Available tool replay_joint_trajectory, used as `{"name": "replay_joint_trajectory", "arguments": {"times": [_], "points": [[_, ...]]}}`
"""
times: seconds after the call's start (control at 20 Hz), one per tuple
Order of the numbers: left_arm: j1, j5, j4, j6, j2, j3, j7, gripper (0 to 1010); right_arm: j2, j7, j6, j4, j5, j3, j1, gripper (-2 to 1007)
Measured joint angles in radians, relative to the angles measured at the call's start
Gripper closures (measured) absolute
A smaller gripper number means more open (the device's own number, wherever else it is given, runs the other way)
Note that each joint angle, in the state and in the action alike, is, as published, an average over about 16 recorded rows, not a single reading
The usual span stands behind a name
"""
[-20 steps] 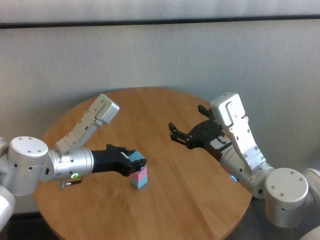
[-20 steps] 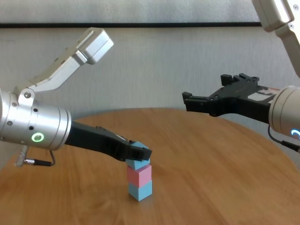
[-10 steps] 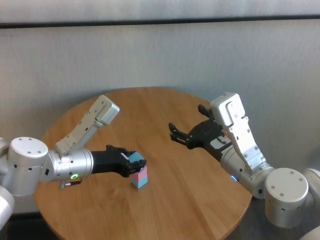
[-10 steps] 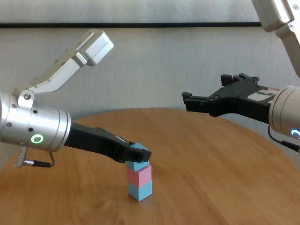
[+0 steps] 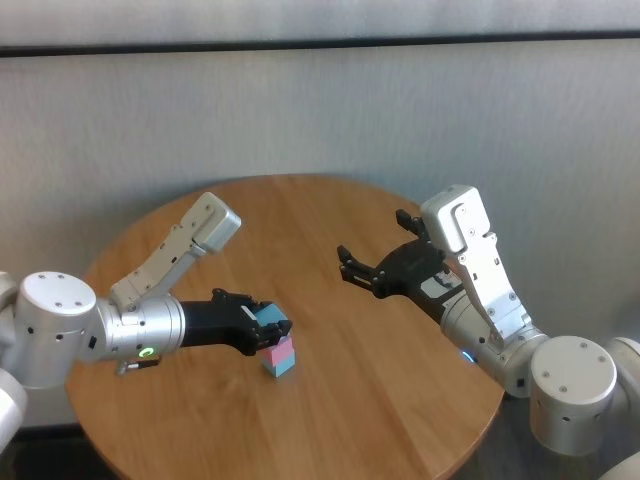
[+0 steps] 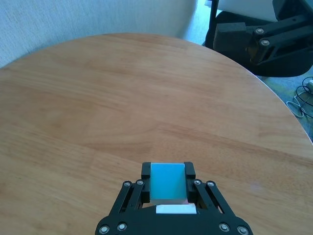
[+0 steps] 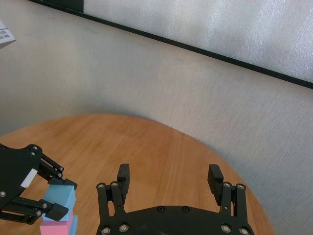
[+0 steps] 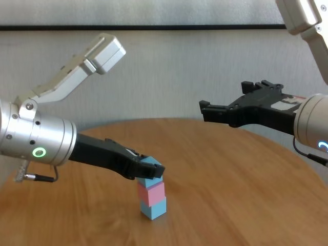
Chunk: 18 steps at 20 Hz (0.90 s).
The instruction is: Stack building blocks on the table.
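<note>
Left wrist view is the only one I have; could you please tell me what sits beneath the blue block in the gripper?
Observer: A pink block sits directly under the top blue block, which the left gripper is clamped on.
Operator: Is anything under the pink one?
Observer: Yes, a second blue block stands on the table beneath it.
Operator: Is there a gap above the pink one?
Observer: None shows in the chest view; the two appear to touch. The right gripper hangs open, off to the robot's right of the stack.
</note>
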Motion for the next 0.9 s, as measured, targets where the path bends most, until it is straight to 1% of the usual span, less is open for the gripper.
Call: {"name": "replay_joint_trajectory", "arguments": {"times": [0.25,0.45,0.65,0.9], "points": [[0.000,0.001,0.000,0.000,0.000,0.000,0.001,597,0.000,0.000,0.000,0.000,0.000,0.000,0.000,0],[0.002,0.000,-0.001,0.002,-0.002,-0.003,0.002,543,0.000,0.000,0.000,0.000,0.000,0.000,0.000,0],[0.004,-0.002,-0.002,0.005,-0.003,-0.006,0.003,449,0.000,0.000,0.000,0.000,0.000,0.000,0.000,1],[0.006,-0.003,-0.003,0.006,-0.004,-0.008,0.004,289,0.000,0.000,0.000,0.000,0.000,0.000,0.000,1]]}}
